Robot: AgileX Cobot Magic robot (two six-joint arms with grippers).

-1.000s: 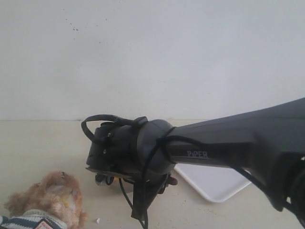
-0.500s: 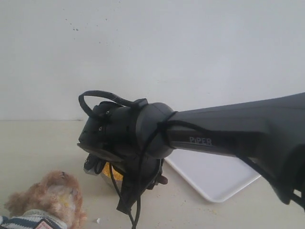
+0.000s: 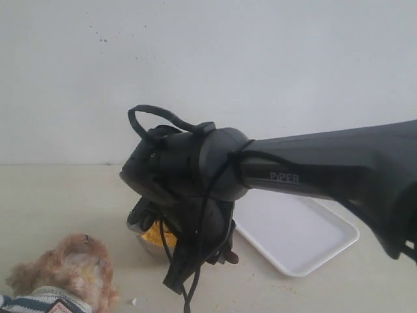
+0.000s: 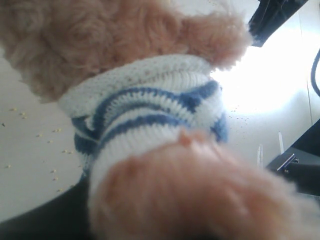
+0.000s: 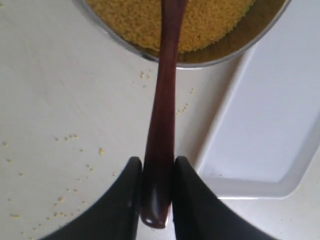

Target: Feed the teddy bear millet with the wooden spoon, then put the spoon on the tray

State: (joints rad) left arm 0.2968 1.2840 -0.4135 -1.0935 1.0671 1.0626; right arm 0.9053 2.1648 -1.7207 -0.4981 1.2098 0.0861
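My right gripper (image 5: pixel 157 165) is shut on the end of the wooden spoon's (image 5: pixel 162 115) handle. The dark spoon reaches over the steel bowl's rim (image 5: pixel 220 59) and above the yellow millet (image 5: pixel 135 20); its oval end is cut off by the frame. In the exterior view the right arm (image 3: pixel 195 176) hangs over the bowl of millet (image 3: pixel 154 237). The white tray (image 3: pixel 300 235) lies right beside the bowl. The teddy bear (image 3: pixel 75 267) sits at the lower left. Its striped shirt (image 4: pixel 145 110) and fur fill the left wrist view and hide the left jaws, which hold it.
Stray yellow grains (image 5: pixel 70 137) are scattered on the pale tabletop (image 3: pixel 58 202) around the bowl and near the bear. A plain white wall (image 3: pixel 208 72) stands behind the table. A dark piece of the other arm (image 4: pixel 272 17) shows past the bear.
The right arm has risen and shifted a little to the right, uncovering the bowl of millet beneath it. The teddy bear and the tray have stayed put.
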